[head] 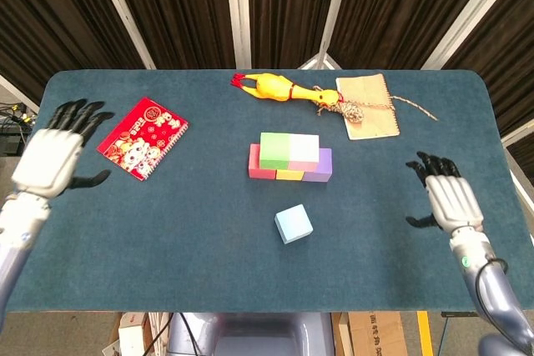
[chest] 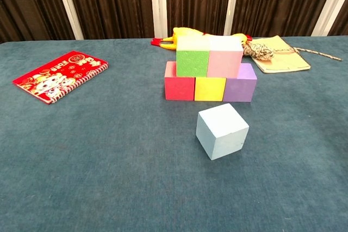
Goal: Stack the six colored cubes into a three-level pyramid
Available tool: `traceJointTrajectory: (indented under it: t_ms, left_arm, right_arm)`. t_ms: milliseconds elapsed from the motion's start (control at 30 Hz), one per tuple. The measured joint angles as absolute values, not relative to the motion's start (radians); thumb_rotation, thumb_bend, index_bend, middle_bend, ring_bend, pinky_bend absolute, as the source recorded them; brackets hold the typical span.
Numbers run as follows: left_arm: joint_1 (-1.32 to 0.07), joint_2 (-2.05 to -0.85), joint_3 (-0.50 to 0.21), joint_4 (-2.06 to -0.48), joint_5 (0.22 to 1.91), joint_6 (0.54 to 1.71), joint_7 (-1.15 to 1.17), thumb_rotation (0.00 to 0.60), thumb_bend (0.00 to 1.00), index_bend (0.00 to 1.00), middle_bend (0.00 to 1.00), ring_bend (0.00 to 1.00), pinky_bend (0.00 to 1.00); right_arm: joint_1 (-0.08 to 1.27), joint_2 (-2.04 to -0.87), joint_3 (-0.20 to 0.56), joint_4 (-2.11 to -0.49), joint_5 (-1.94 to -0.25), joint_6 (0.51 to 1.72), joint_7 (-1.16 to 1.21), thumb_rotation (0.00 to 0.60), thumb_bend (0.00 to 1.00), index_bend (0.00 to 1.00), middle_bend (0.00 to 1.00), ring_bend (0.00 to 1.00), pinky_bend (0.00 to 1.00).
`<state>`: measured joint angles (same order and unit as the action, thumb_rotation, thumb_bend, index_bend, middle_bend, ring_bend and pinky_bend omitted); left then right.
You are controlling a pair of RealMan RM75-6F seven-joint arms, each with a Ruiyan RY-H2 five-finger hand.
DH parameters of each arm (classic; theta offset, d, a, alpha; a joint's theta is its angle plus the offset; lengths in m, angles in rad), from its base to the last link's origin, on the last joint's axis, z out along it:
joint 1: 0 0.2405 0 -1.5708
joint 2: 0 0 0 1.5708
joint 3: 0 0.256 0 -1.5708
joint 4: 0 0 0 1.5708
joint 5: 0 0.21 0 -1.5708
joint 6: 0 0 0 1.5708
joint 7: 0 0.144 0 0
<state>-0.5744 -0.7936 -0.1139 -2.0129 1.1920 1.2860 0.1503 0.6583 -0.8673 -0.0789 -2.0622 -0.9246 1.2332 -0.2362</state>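
Two levels are up mid-table: red, yellow and purple cubes in a row touching side by side, w/ green and pink on top, each straddling a seam below. The sixth, the blue cube, sits alone on the cloth just in front of the stack, nearer the robot, apart from it.

Blue cube looks like light foam or painted wood, matte faces, prob. not slippery and not fragile; I'd guess it's stiff enough to take a firm pinch. Best hold: thumb on one side face, fingers on the opposite, leaving the bottom free to land on the green/pink seam.

No long axis, it's a cube. It sits flat but turned at an angle to the stack, one vertical edge pointing toward the robot, so it'll need a twist to square up w/ the row, which runs left-right.

Left hand is off at the table's left edge, fingers spread, holding nothing. Right hand hovers near the right edge, fingers also apart, empty. Both well clear of the cubes; neither shows in the chest view.

Also about: red notebook, rubber chicken, tan pad w/ rope.
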Motion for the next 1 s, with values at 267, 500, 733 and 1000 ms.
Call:
traceJointTrajectory:
  t_ms: [267, 500, 733, 1000]
  left_arm:
    - [-0.371, -0.793, -0.022, -1.937, 1.406, 1.497, 0.038, 0.6, 0.24, 0.16, 0.06, 0.02, 0.03]
    - [-0.26, -0.939, 0.002, -1.738, 1.439, 1.606, -0.02, 0.6, 0.24, 0.16, 0.06, 0.02, 0.03]
    - [-0.218, -1.066, -0.035, -1.596, 1.418, 1.627, -0.067, 0.6, 0.24, 0.16, 0.06, 0.02, 0.03]
    - [-0.192, -1.129, -0.071, -1.535, 1.379, 1.617, -0.056, 0.6, 0.24, 0.17, 0.06, 0.02, 0.03]
  right_arm:
    - [0.521, -0.865, -0.147, -2.071, -1.171, 1.271, -0.213, 0.6, 0.15, 0.18, 0.07, 0.0, 0.0]
    - [0.48, -0.92, -0.151, -1.97, -1.269, 1.212, -0.155, 0.6, 0.15, 0.17, 0.07, 0.0, 0.0]
    - [0.479, -0.956, -0.118, -1.938, -1.337, 1.182, -0.162, 0.6, 0.15, 0.15, 0.07, 0.0, 0.0]
    - [0.504, -1.02, -0.096, -1.927, -1.358, 1.085, -0.198, 0.6, 0.16, 0.15, 0.07, 0.0, 0.0]
